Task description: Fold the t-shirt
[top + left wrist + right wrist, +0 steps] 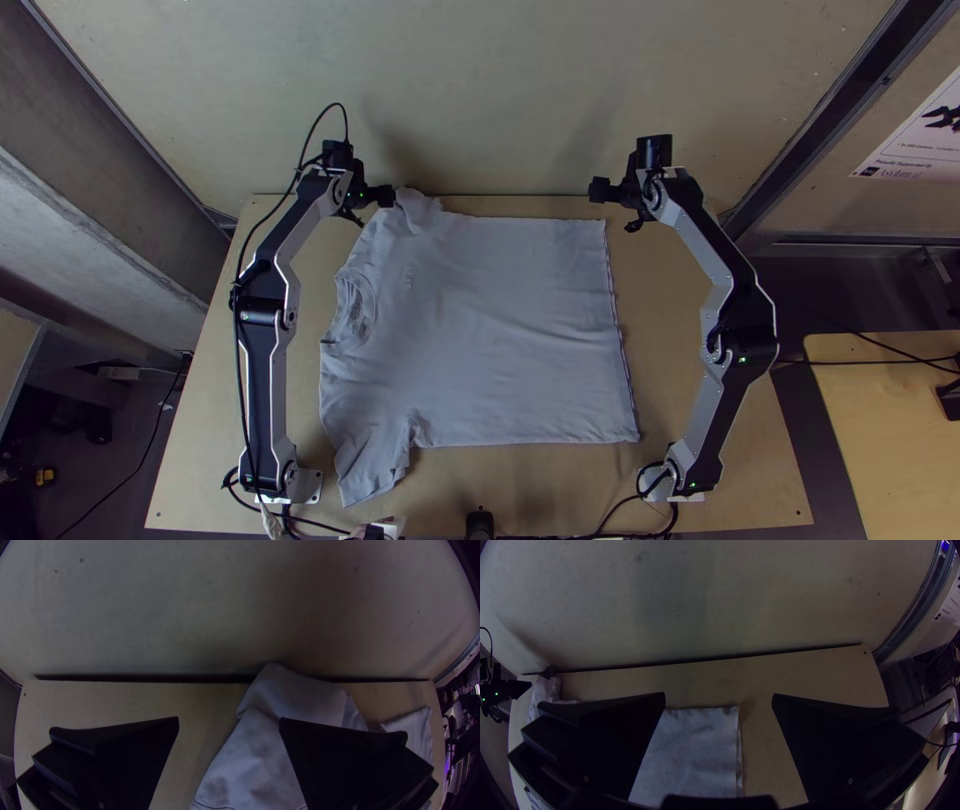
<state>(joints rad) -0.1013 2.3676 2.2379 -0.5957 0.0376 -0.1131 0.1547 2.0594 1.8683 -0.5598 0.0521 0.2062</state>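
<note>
A light grey t-shirt [490,330] lies spread on the table, its collar toward the left arm and its hem toward the right arm. The sleeve near the far edge is rumpled; the near sleeve points toward the table's front. My left gripper [385,196] is beside the far sleeve. In the left wrist view my left gripper [229,721] stands open, with part of the sleeve [270,740] between and beyond its fingers. My right gripper [598,190] is just past the far hem corner; in the right wrist view my right gripper [718,695] is open near the shirt's corner [700,740], holding nothing.
The wooden table [700,300] has bare strips around the shirt. A pale wall [480,90] rises behind its far edge. Cables [640,500] run along the near edge, and another wooden table [890,430] stands at the right.
</note>
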